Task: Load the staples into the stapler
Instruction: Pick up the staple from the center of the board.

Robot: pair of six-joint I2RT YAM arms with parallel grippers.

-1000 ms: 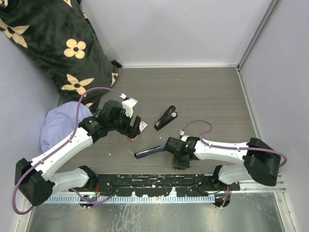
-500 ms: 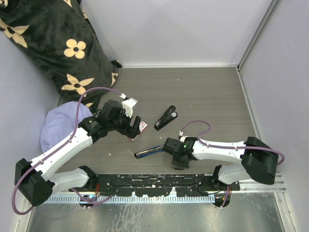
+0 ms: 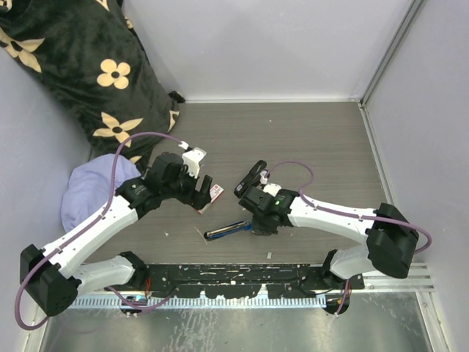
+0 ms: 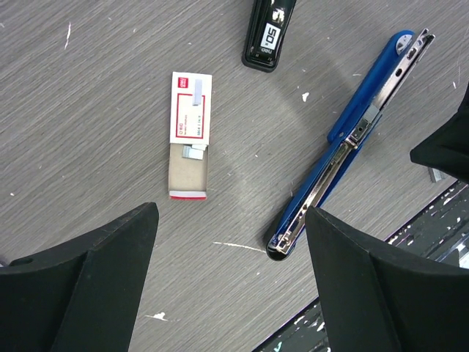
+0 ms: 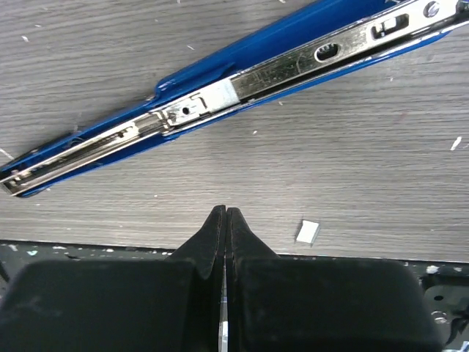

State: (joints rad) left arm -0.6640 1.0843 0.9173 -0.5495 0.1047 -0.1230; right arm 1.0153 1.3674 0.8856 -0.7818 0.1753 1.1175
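White staples box (image 4: 190,136), beyond left gripper (image 4: 231,213)

Grey wood-grain tabletop (image 3: 322,147), scuffed with white flecks. On it: small white cardboard staple box with red label (image 4: 189,125), tray slid partly out. Long blue stapler (image 4: 350,139) lies opened flat, metal channel up. Short black stapler (image 4: 269,33) sits apart. Small silver staple strip (image 5: 308,232) lies near the front edge.
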